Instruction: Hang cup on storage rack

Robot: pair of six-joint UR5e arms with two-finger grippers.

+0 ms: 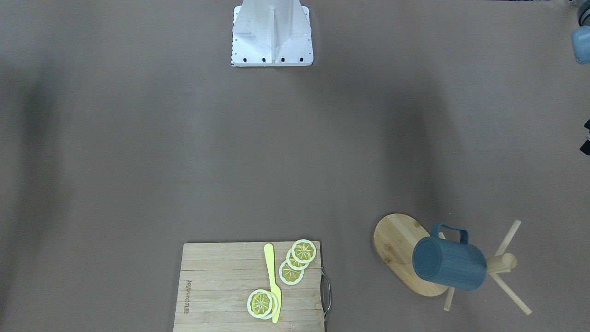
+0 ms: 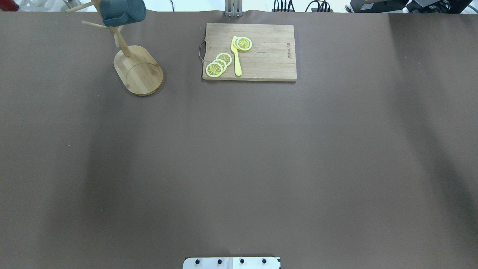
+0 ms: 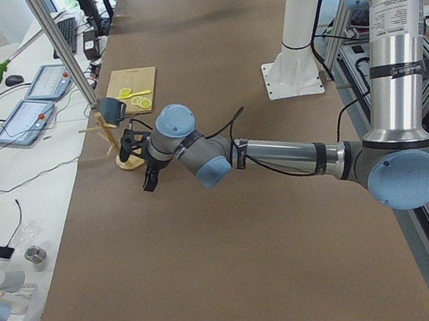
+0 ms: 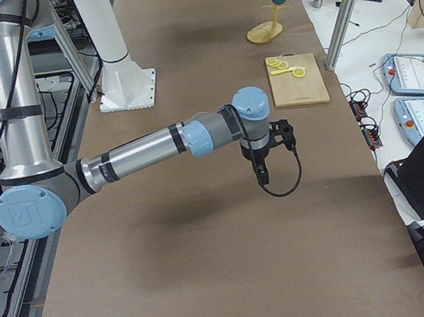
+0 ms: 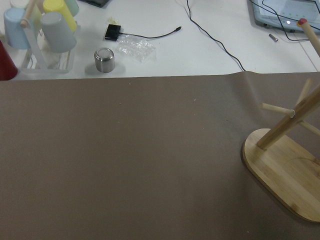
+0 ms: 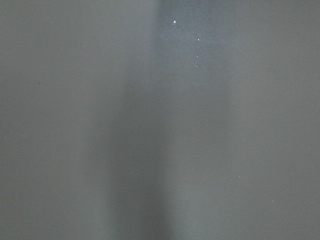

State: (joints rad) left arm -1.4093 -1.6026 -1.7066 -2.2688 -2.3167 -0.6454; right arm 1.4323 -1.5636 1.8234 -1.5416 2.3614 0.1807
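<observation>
The dark slate-blue cup point(image 1: 449, 263) hangs by its handle on a peg of the bamboo storage rack point(image 1: 400, 249), bottom facing out. Both show at the overhead view's top left: cup point(image 2: 121, 13), rack point(image 2: 139, 71). In the exterior left view my left gripper point(image 3: 151, 184) hovers just in front of the rack point(image 3: 110, 140) and cup point(image 3: 114, 109), apart from both; it is open. The left wrist view shows the rack's base and lower pegs point(image 5: 285, 170). My right gripper point(image 4: 263, 181) hangs over bare table, far from the rack point(image 4: 266, 31); it is open.
A wooden cutting board point(image 2: 261, 56) with lemon slices point(image 2: 218, 65) and a yellow knife point(image 2: 236, 56) lies at the table's far edge. Beyond that edge a side bench holds cups in a holder point(image 5: 45, 25), a steel tin point(image 5: 104, 60) and cables.
</observation>
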